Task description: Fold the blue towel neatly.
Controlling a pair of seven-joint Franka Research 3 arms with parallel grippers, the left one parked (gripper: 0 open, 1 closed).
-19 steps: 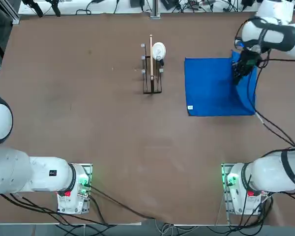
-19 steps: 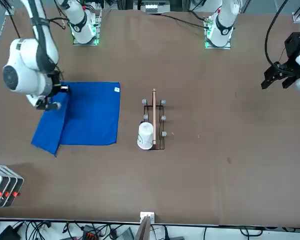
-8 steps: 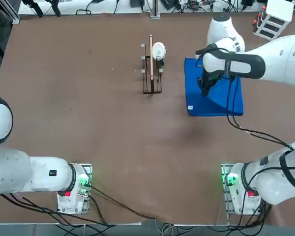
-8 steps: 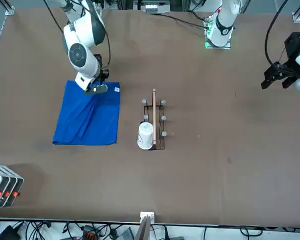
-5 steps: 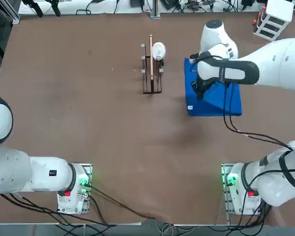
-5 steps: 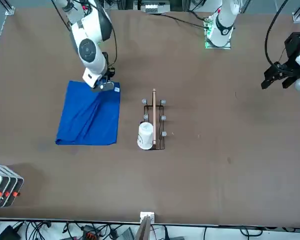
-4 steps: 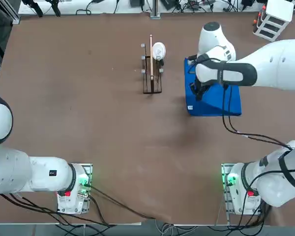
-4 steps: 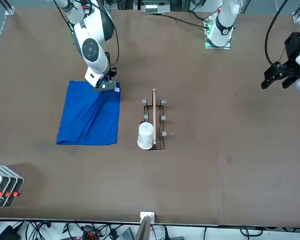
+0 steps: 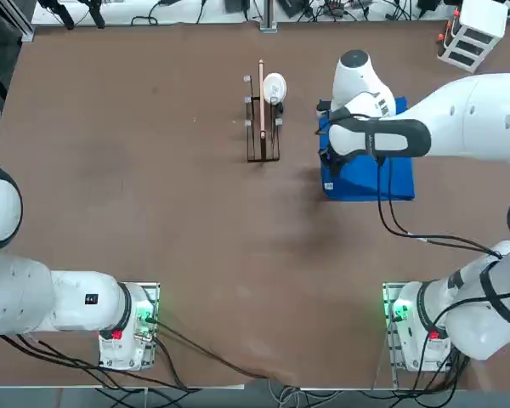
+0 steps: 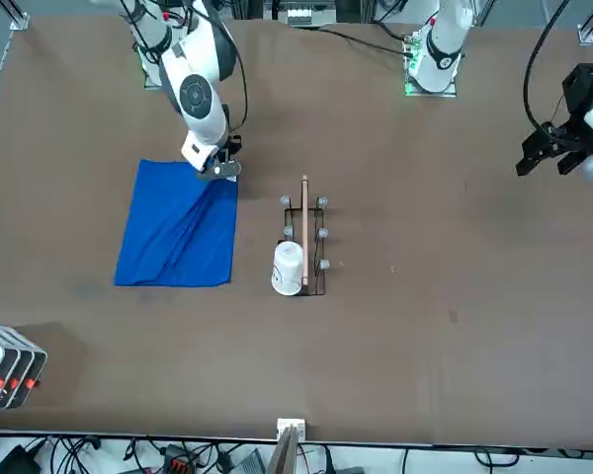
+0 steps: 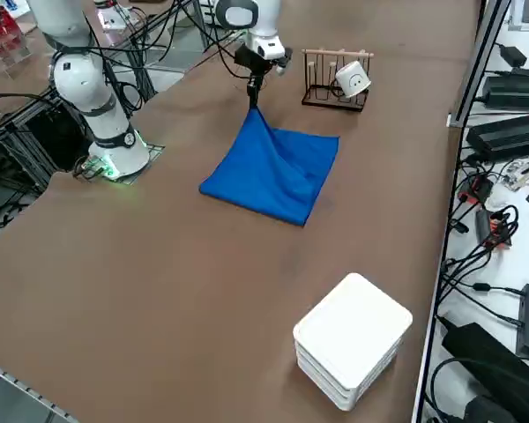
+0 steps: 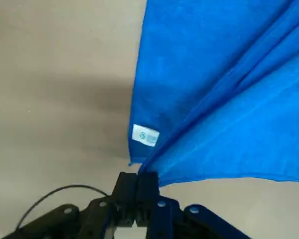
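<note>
rack: the black wire rack [image 9: 254,151] stands on the counter [image 9: 170,221], left of the cloth and well apart from it; the white mug [image 11: 353,79] hangs on it, its handle clear in the right side view but not in the top view.
tag: the small white tag [image 12: 145,135] lies at a towel corner, face up, just beside the fingertips in the wrist view; in the right side view I cannot make it out.
hand: the right hand [image 12: 138,176] is narrow, pinching a towel corner; the arm covers the fingertips in the top view.
towel: the blue towel [image 11: 278,172] is on the right half of the counter, one part drawn up to the hand. The right side view shows that lift as a peak; from overhead it reads nearly flat.
handling: likely light, limp and hard to break, apt to sag and crease between hand and counter. A corner pinch should serve, with the lifted corner laid down near the tag and the slanting folds smoothed afterwards.
stack: the white stack [image 11: 353,330] sits beyond the towel, apart from it.
</note>
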